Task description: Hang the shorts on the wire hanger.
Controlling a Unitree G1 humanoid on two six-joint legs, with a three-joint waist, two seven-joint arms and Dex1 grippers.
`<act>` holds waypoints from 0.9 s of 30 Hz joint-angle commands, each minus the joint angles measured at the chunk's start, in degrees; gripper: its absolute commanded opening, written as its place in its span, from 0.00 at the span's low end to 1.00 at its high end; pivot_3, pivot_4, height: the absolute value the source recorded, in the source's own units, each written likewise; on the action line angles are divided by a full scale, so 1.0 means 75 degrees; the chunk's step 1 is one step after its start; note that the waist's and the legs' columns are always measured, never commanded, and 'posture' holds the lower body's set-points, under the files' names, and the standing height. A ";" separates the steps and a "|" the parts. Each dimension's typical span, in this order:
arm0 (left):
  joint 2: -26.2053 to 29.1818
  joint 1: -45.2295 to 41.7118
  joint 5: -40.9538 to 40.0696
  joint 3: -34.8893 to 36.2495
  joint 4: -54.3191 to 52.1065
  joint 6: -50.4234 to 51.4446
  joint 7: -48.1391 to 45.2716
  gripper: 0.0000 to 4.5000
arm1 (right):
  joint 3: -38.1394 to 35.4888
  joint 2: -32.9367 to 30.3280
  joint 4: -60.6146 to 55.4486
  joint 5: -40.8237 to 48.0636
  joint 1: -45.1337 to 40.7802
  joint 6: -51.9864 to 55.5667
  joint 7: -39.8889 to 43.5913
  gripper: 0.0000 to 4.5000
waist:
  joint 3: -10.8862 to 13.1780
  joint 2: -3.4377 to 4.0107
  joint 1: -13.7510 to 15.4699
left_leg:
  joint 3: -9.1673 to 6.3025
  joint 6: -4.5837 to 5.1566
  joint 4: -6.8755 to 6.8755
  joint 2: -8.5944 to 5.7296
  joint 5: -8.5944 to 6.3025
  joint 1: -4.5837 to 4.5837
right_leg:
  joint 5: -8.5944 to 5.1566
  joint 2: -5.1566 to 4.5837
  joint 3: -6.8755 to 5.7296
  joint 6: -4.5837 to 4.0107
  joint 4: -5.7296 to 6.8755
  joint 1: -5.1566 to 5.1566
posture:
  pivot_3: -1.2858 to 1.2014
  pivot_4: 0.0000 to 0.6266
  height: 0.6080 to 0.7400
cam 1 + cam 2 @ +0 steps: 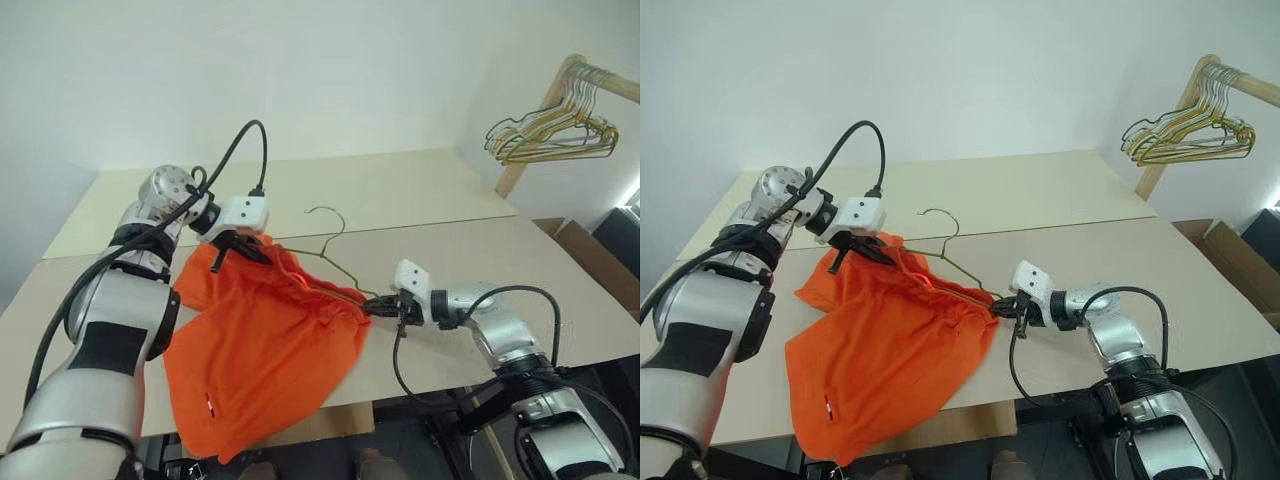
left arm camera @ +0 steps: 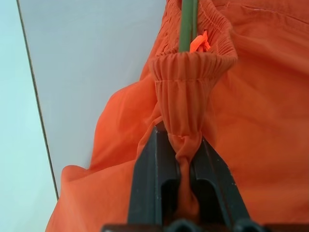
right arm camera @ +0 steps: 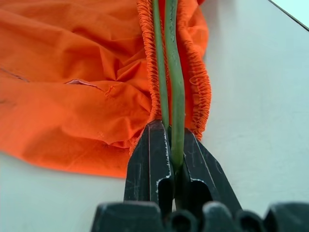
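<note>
Orange shorts (image 1: 265,345) hang from raised left gripper (image 2: 179,145), jaws pinching waistband.

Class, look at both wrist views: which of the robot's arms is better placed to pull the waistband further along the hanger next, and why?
Probably the left. Its gripper pinches the waistband of the shorts, while the right gripper pinches the wire hanger and steadies it.

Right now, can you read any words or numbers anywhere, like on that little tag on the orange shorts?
No words or numbers can be read.
The small white tag on the shorts: too small to tell whether it has writing.
The wire hanger, the table and the bunch of hangers on the rack: no writing to be seen.
</note>
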 commanded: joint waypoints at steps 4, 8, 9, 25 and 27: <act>0.0113 -0.0098 0.0070 0.0218 -0.0041 -0.0190 0.0551 0.00 | -0.0370 -0.0010 -0.0273 0.0115 -0.0201 -0.0554 -0.0159 0.57 | 0.0000 0.0000 0.0001 | -0.0001 0.0000 0.0000 -0.0001 0.0000 0.0001 | 0.0000 0.0000 0.0000 0.0000 -0.0001 0.0002 | 0.50 0.00 1.00; 0.0138 -0.0147 0.0052 0.0329 -0.0026 -0.0202 0.0850 0.00 | -0.0648 -0.0245 -0.0290 0.0320 -0.0067 -0.0531 -0.0115 0.86 | 0.0000 0.0000 0.0002 | -0.0001 0.0000 0.0000 0.0000 0.0000 0.0001 | 0.0000 0.0000 0.0000 0.0000 0.0000 0.0001 | 0.50 0.00 1.00; 0.0144 -0.0167 0.0018 0.0379 -0.0022 -0.0180 0.0867 0.00 | -0.0776 -0.0340 -0.0272 0.0375 -0.0016 -0.0500 -0.0123 0.86 | 0.0000 0.0000 0.0006 | -0.0001 0.0000 0.0000 0.0000 0.0000 0.0001 | 0.0000 0.0000 0.0000 0.0000 0.0000 0.0001 | 0.50 0.00 1.00; 0.0215 -0.0167 -0.0211 0.0973 -0.0098 -0.0409 0.0353 0.00 | -0.1349 -0.0311 -0.1256 0.1623 0.1439 0.2144 -0.0470 0.86 | 0.0000 -0.0001 -0.0080 | 0.0001 0.0000 0.0000 -0.0002 0.0000 0.0014 | 0.0001 0.0004 0.0011 -0.0001 0.0013 0.0004 | 0.50 0.00 1.00; 0.0220 -0.0170 -0.0188 0.0992 -0.0103 -0.0422 0.0366 0.00 | -0.1262 0.0031 -0.1271 0.1588 0.1414 0.2190 -0.0673 0.86 | -0.0001 -0.0001 -0.0089 | -0.0002 0.0001 0.0001 0.0000 0.0001 0.0021 | 0.0002 0.0009 0.0011 -0.0003 0.0017 0.0008 | 0.50 0.00 1.00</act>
